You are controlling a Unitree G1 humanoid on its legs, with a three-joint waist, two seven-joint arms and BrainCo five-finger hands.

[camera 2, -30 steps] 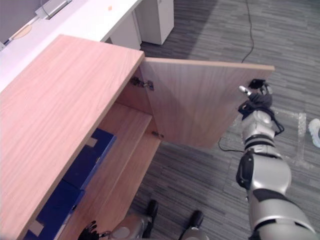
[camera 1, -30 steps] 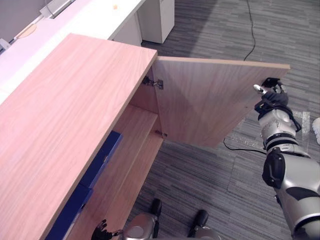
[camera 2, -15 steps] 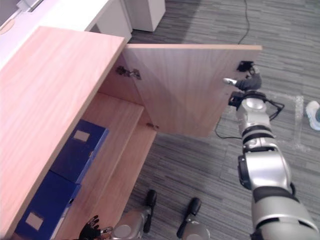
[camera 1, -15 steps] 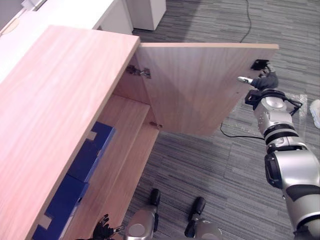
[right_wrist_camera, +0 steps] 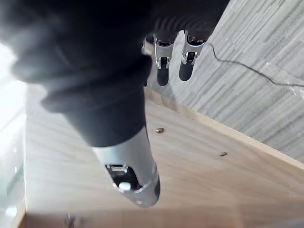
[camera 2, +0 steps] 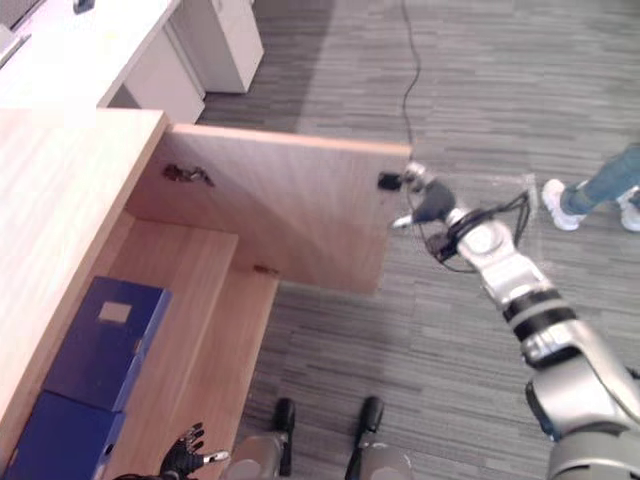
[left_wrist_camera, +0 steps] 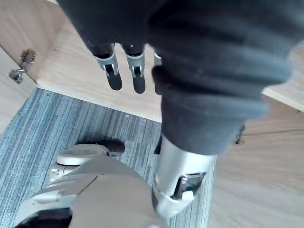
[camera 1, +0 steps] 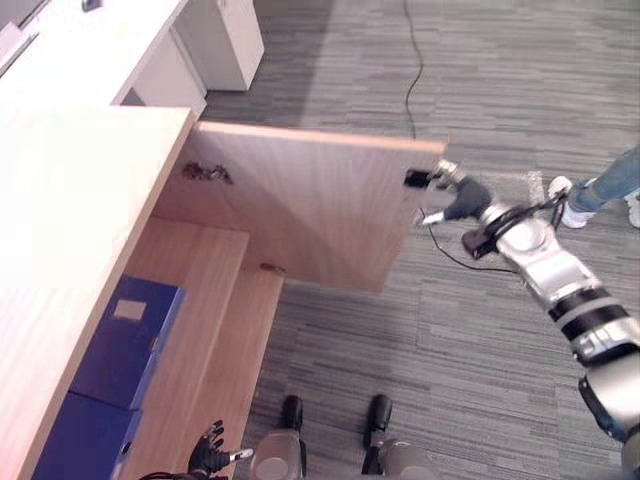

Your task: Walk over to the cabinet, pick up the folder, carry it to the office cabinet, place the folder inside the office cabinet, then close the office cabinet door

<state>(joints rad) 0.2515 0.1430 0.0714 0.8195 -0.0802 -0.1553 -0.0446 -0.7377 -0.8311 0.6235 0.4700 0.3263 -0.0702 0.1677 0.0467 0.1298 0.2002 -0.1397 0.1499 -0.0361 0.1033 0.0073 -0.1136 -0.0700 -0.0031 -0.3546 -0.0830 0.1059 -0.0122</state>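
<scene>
Item 1, cabinet: the light wood office cabinet point(camera 1: 70, 250) stands with its light wood hinged door point(camera 1: 310, 210) swung wide open over the grey striped carpet floor point(camera 1: 450, 350). Two metal hinges point(camera 1: 208, 173) are visible on the door's inner face.

Item 2, contents: a blue box folder with a pale label point(camera 1: 125, 325) lies flat on the shelf inside the cabinet. A second blue folder point(camera 1: 75, 440) lies just beside it, on the end nearer the camera. Neither is held.

Item 3, right robot hand point(camera 1: 462, 200): it is at the door's free edge, near the upper corner and close to a small black door handle point(camera 1: 416, 179). In the wrist view its fingers point(right_wrist_camera: 163, 61) are straight, reaching past the door edge over the carpet, and they grip nothing. Whether the hand is touching the door cannot be confirmed.

Item 4, left robot hand point(camera 1: 210, 452): it hangs low beside the cabinet's lower front edge, with its fingers point(left_wrist_camera: 135, 71) relaxed and slightly spread, holding nothing.

Item 5, surroundings: a long white surface point(camera 1: 80, 50) lies beyond the cabinet. A person's leg in blue trousers with a white shoe point(camera 1: 600, 180) stands on the carpet beyond the right arm.
</scene>
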